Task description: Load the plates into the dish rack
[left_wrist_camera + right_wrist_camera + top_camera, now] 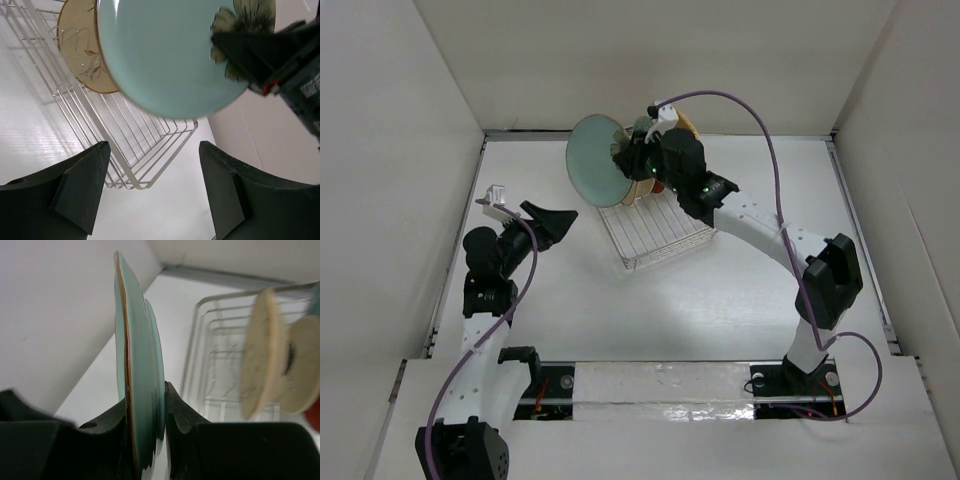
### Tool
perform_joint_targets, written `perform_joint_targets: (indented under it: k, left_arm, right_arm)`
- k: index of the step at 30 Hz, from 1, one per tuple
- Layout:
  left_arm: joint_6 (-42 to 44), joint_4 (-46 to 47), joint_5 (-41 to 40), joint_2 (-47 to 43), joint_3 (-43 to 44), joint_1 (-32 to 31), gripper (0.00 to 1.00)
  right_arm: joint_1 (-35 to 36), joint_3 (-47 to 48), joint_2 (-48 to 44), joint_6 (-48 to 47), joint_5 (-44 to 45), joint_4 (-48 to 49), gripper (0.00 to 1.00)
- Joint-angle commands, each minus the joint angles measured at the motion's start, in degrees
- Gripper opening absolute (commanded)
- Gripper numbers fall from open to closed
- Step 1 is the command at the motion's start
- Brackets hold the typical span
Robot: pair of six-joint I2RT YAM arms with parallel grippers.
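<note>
Right gripper (145, 407), I confirm, pinches the pale teal flowered plate (597, 160) upright at the far-left end of the silver wire dish rack (655, 228); left gripper (155, 167) stands spread, holding nothing.

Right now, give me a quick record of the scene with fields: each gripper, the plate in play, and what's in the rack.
right gripper: shut on the rim of the pale teal plate
pale teal plate: held on edge, off the far left corner of the dish rack
left gripper: open, empty, apart from the plate
dish rack: near rows bare; at least two plates stand on edge at the far end, among them the beige floral plate
status: teal plate not yet released
</note>
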Motion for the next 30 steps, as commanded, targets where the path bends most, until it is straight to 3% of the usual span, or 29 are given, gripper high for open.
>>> perform_joint_targets:
  k: [1,4,10,11,13,14,17,20,22,23,26,30]
  left_arm:
    - [6.86,-4.77,-3.46,-2.33,3.41,-2.62,0.69]
    - [8.98,-7.68,-3.56,-2.59,3.41,-4.46,0.69]
    - [18.54,-14.61,-10.47,-3.82,6.83,-13.33,0.52]
    - [19.95,-15.77,-12.07,-4.26,8.41,-16.74,0.41]
    - [23.63,-18.49,-15.76,-4.96,9.39,-19.66,0.33]
    - [24.61,-18.5,-16.82,-6.01,9.65,-22.02,0.21]
    - [27.43,-21.13,-20.16,-8.47,8.87,-23.63,0.07]
    - [28.75,-21.75,-24.47,-11.46,7.64,-24.16,0.08]
    - [29.01,-22.46,-26.59,-12.52,8.07,-24.16,0.16]
    - [29.02,-22.2,-26.76,-13.66,7.81,-24.16,0.25]
    - [29.1,-21.32,-26.41,-14.55,7.72,-24.16,0.33]
    - [29.54,-21.66,-26.15,-13.41,8.16,-24.16,0.36]
  right_arm:
    - [-0.97,9.53,-0.32,-7.95,14.4,3.08,0.0]
    - [-0.44,14.64,3.11,-12.45,20.84,1.49,0.0]
    - [1.31,25.61,11.11,-20.87,28.47,-1.32,0.0]
    - [1.31,27.1,13.55,-22.8,29.7,-2.28,0.0]
    - [1.31,30.87,15.68,-23.7,30.24,-3.34,0.0]
    - [1.84,31.85,16.56,-24.92,30.76,-3.78,0.0]
    - [1.84,35.11,19.9,-25.72,30.77,-5.18,0.0]
    - [1.84,36.69,22.45,-25.9,30.94,-5.36,0.0]
    - [1.84,36.87,23.77,-25.81,31.12,-5.36,0.0]
    - [1.84,36.61,24.03,-25.46,30.6,-5.36,0.0]
    - [1.84,36.35,25.44,-24.85,29.98,-5.36,0.0]
    - [2.37,34.77,26.67,-22.75,28.58,-6.77,0.0]
